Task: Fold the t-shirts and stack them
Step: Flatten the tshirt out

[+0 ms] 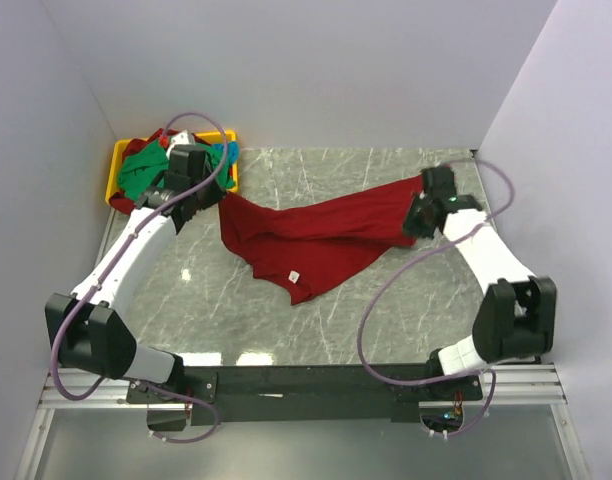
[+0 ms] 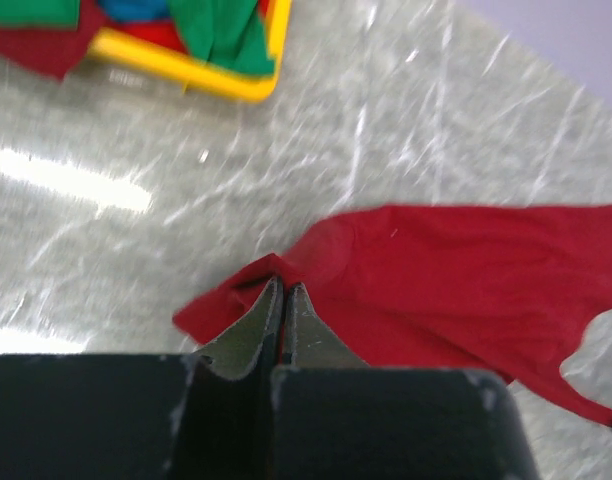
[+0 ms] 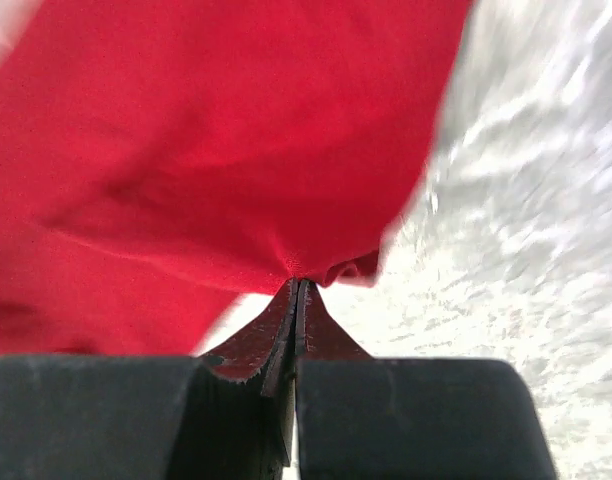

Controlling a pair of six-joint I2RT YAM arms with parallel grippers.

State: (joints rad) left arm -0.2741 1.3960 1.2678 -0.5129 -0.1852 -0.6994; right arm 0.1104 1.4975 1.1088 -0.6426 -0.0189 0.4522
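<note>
Left claw (image 2: 283,292) and right claw (image 3: 298,285) are each pinched tight on the red shirt (image 1: 316,235), which is stretched between them over the worktop (image 1: 386,320)

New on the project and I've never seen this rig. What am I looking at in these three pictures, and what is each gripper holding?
Two white robot arms are bolted at the near edge of a marble table. The wide picture comes from a fixed camera above and behind them. The other two come from cameras on the wrists, each looking along its own fingers. A deep red t-shirt spreads across the table between the arms, with its white neck label showing. The left gripper is shut on one end of it and the right gripper on the other. In the far left corner, a yellow tray holds a green shirt and other crumpled clothes.
</note>
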